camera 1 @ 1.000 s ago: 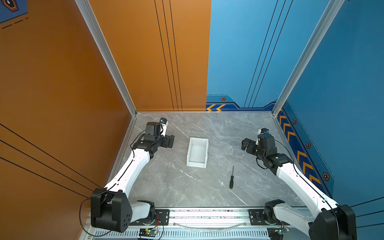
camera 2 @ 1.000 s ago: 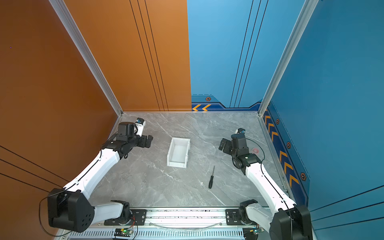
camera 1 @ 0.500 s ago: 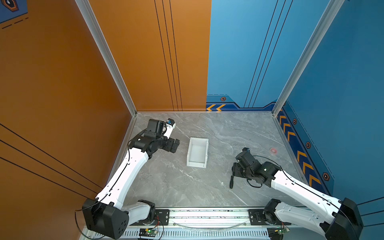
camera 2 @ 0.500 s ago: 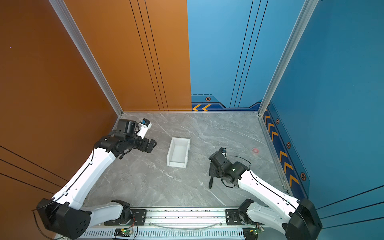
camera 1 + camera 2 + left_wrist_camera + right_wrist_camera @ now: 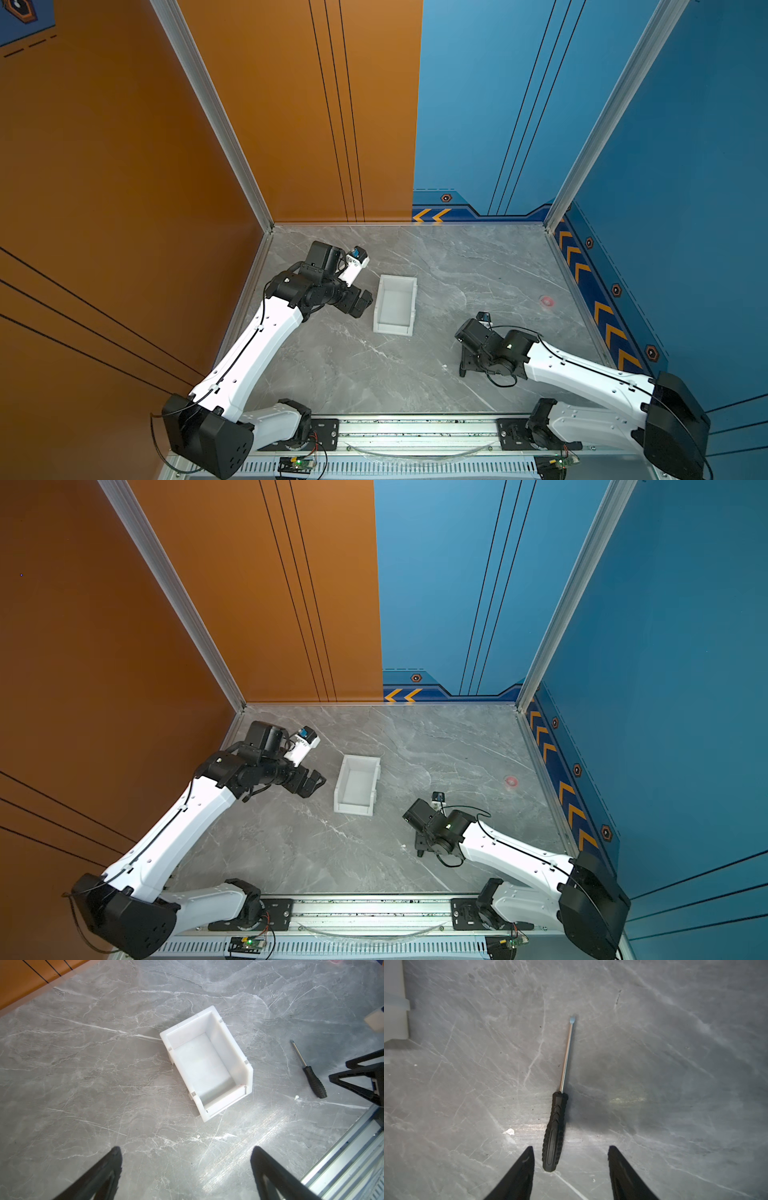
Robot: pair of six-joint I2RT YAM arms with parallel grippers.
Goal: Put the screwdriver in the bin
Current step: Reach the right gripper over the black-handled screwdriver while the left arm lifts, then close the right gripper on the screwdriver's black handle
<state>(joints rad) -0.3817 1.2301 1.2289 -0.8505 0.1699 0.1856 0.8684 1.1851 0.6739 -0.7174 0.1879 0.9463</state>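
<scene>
Item 1: right gripper (image 5: 571,1153), jaws part-open, straddling the handle of the screwdriver (image 5: 554,1132) flat on the table (image 5: 675,1043), not yet clamped, apparently for a handle grasp.
Item 2: bin (image 5: 395,305), empty, well apart; left gripper (image 5: 185,1159) wide, beside it.

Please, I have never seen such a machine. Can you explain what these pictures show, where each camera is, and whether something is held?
Two robot arms stand at the edge of a grey marble table. Two pictures come from two cameras overhead; the other two from a camera on each arm's wrist. A white bin lies empty on the table. The left claw is open beside it. The right claw is lowered over a black-handled screwdriver, its tips either side of the handle, not yet closed. Nothing is held.
</scene>
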